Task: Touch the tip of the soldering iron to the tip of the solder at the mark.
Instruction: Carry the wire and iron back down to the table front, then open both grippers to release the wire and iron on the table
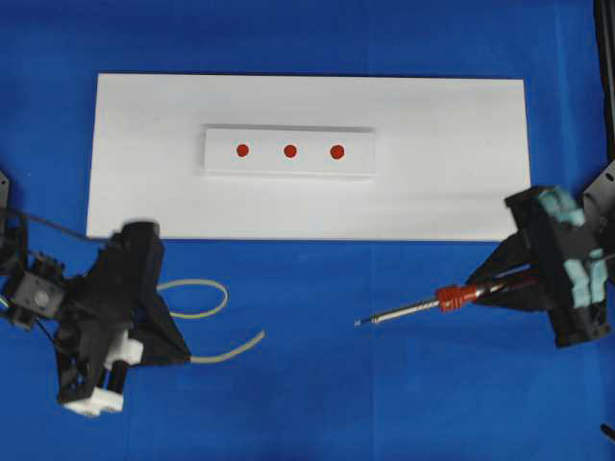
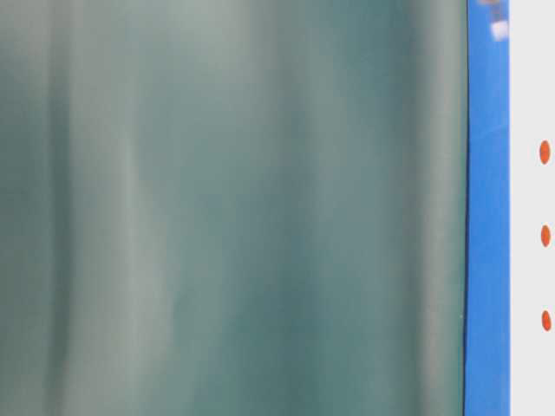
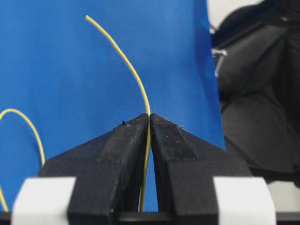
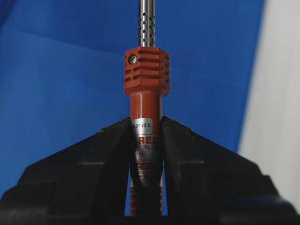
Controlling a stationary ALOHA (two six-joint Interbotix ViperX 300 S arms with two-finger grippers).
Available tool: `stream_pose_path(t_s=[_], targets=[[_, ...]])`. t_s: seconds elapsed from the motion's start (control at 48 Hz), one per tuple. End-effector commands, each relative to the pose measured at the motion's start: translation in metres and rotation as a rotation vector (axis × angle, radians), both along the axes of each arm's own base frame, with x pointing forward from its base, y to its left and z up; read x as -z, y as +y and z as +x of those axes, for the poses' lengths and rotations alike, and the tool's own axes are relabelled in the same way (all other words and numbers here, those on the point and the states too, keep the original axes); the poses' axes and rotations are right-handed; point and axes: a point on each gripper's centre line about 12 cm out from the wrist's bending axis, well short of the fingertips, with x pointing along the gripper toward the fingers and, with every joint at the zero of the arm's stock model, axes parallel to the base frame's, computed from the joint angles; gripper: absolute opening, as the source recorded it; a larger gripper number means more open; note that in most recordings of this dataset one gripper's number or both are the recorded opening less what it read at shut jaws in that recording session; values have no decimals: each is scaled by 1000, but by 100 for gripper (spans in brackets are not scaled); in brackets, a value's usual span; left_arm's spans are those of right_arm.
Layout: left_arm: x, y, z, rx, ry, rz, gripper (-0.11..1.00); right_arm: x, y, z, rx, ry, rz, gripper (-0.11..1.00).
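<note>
Both tools are gripped: the left gripper [image 3: 149,117] pinches the thin yellow solder wire [image 3: 123,51], the right gripper [image 4: 146,123] clamps the red-orange-handled soldering iron [image 4: 146,70] (tips well apart); reaching the red marks [image 1: 289,151], upper centre, remains.

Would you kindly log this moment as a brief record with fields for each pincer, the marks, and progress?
left pincer: shut on the solder, over blue cloth
right pincer: shut on the soldering iron, tip pointing toward the solder side
marks: three red dots on a raised white strip of the white board
progress: both tips off the board, apart
</note>
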Motion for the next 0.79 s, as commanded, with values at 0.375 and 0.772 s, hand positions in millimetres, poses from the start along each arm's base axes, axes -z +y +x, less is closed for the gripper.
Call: stream_pose_path(t_s=[0.375, 0.772], targets=[[84, -15, 13, 42, -17, 21, 3, 69, 28, 38, -19, 102, -19, 7], [118, -21, 9, 107, 38, 113, 3, 89, 39, 43, -45, 98, -25, 7]])
